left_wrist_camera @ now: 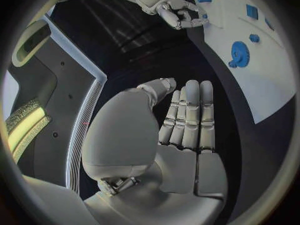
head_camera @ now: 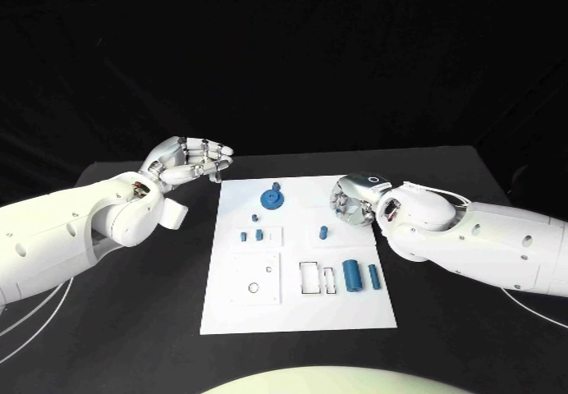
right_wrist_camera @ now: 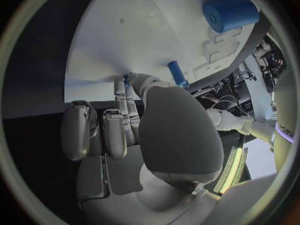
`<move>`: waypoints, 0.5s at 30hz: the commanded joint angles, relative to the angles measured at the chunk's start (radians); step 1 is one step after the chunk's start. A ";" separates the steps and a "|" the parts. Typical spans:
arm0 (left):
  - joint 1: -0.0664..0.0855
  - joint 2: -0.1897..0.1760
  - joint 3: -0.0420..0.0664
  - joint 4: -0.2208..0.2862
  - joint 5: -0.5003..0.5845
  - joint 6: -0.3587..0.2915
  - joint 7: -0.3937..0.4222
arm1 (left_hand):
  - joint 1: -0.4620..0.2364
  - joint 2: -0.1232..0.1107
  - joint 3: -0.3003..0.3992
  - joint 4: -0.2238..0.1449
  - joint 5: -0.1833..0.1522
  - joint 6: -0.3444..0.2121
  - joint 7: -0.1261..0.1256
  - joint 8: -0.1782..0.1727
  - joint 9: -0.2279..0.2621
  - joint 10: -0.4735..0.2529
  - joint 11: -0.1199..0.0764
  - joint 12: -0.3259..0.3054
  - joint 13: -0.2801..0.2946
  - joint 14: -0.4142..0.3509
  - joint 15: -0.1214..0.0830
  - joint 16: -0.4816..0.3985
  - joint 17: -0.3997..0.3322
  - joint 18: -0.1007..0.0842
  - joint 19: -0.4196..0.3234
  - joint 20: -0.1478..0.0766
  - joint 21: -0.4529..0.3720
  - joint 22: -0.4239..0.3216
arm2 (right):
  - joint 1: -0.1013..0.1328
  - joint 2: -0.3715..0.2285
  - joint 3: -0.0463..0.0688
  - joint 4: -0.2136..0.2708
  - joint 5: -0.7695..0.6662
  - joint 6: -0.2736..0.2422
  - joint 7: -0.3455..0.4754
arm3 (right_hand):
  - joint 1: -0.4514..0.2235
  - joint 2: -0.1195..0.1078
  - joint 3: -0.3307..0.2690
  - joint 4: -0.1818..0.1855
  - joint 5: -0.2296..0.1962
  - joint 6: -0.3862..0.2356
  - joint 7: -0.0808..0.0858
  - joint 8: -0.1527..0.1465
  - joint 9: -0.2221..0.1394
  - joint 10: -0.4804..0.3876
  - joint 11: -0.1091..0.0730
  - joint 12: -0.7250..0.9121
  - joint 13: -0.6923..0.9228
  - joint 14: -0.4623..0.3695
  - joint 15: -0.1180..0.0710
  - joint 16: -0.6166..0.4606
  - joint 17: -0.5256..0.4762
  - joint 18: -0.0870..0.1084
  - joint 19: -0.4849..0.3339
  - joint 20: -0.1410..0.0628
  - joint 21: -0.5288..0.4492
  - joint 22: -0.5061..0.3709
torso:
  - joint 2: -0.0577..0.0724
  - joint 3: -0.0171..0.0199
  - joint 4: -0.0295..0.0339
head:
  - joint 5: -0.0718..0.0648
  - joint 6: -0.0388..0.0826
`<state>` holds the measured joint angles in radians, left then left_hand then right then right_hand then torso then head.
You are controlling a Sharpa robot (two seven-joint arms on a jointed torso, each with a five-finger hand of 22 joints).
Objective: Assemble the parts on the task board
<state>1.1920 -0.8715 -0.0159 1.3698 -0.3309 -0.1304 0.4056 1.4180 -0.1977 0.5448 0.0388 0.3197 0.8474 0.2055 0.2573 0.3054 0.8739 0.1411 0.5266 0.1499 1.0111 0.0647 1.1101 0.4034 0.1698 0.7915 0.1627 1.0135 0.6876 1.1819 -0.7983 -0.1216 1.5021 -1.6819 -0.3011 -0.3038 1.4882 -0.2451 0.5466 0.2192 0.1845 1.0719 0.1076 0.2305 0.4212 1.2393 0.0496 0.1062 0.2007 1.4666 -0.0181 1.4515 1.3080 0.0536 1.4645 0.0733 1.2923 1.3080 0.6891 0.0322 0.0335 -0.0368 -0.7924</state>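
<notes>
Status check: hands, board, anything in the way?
Left hand off the board, holding nothing. Right hand at board's edge, grasp unclear. Gear and pegs loose. Nothing blocking.

The task board point(head_camera: 243, 312) lies mid-table. The left hand point(head_camera: 193, 161) hovers off its far left corner, fingers curled, apparently empty. The right hand point(head_camera: 355, 199) hovers at its right edge, near a small blue peg point(head_camera: 272, 198).

Bare black table point(head_camera: 142, 287) lies beside the left hand point(head_camera: 190, 162) fingers, off the task board point(head_camera: 237, 312). Right hand point(head_camera: 355, 199) fingers sit at the board's edge; a small blue peg stands just beyond them.
</notes>
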 commanded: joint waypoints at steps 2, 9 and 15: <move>0.000 0.000 0.001 0.003 0.011 0.001 0.010 | 0.003 0.008 -0.003 -0.004 -0.001 0.006 0.002 0.007 -0.001 -0.007 0.001 0.007 -0.001 -0.008 0.000 -0.004 -0.001 0.015 -0.004 -0.001 -0.005 -0.001 | -0.018 0.008 -0.012 0.000 -0.022 0.053 -0.021 | 0.020 0.039 0.050 -0.053 -0.010 0.014 -0.002 0.012 0.013 0.033 -0.007 -0.010 -0.017 0.068 -0.010 0.005 0.076 -0.007 0.037 -0.010 0.028 0.165 | -0.001 -0.0007 0.0003 | 0.000 -0.003; 0.000 0.001 0.001 0.002 0.011 -0.005 0.010 | 0.004 0.008 -0.004 -0.005 0.000 0.005 0.002 0.007 -0.001 -0.009 0.002 0.006 -0.002 -0.009 0.000 -0.005 -0.002 0.015 -0.004 -0.001 -0.005 -0.002 | -0.020 0.004 -0.012 0.008 -0.045 0.011 -0.041 | -0.012 0.041 0.104 -0.104 -0.047 0.017 -0.001 0.016 0.026 0.057 -0.008 -0.029 -0.023 0.066 -0.010 -0.001 0.065 -0.009 0.040 -0.009 0.040 0.174 | -0.002 -0.0004 0.0011 | 0.000 -0.003; 0.000 0.001 0.001 0.000 0.014 -0.019 0.014 | 0.005 0.009 -0.009 -0.010 0.001 -0.001 0.005 0.007 -0.003 -0.032 0.007 0.000 -0.007 -0.010 0.003 -0.009 -0.005 0.014 -0.002 0.000 -0.007 -0.004 | -0.020 -0.007 -0.011 0.024 -0.058 -0.052 -0.050 | -0.024 0.041 0.114 -0.115 -0.054 0.021 -0.004 0.019 0.030 0.064 -0.010 -0.032 -0.024 0.066 -0.011 -0.001 0.063 -0.011 0.043 -0.008 0.053 0.181 | -0.002 -0.0003 -0.0003 | 0.002 -0.002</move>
<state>1.1920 -0.8716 -0.0160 1.3684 -0.3275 -0.1380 0.4049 1.4223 -0.1935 0.5378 0.0318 0.3197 0.8474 0.2054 0.2611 0.3036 0.8486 0.1449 0.5265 0.1446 1.0076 0.0682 1.1062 0.4002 0.1698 0.7915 0.1627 1.0096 0.6849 1.1700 -0.8069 -0.1274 1.5250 -1.7227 -0.3405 -0.3363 1.4660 -0.2102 0.6155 0.1497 0.1332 1.0855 0.1041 0.2434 0.4495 1.2774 0.0609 0.0720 0.1751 1.4669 -0.0252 1.4552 1.3078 0.0536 1.4681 0.0697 1.3419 1.3078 0.6878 0.0317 0.0339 -0.0357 -0.7954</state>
